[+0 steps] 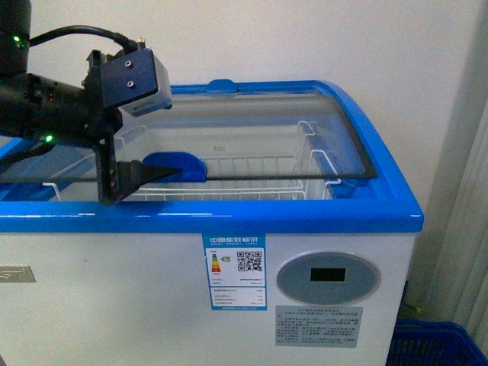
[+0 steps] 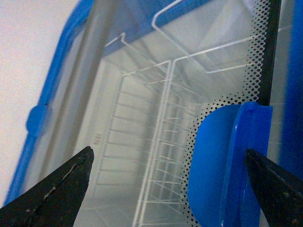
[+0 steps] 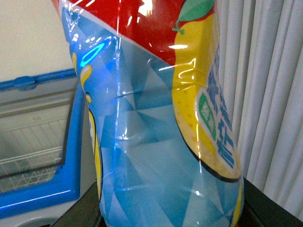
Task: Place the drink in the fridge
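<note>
While the left gripper point(image 2: 168, 158) is wide open, the blue lid handle point(image 2: 227, 161) sits between its jaws, near one. The right gripper point(image 3: 170, 215) hugs the upright drink point(image 3: 161, 132).

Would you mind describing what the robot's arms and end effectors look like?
The left arm is black with green lights and a black cable; a dark box with screws sits at its wrist. Its end effector has black, tapered fingers. Of the right end effector only black edges show.

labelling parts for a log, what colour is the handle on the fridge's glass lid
Blue; the handle shows best in the left wrist view.
</note>
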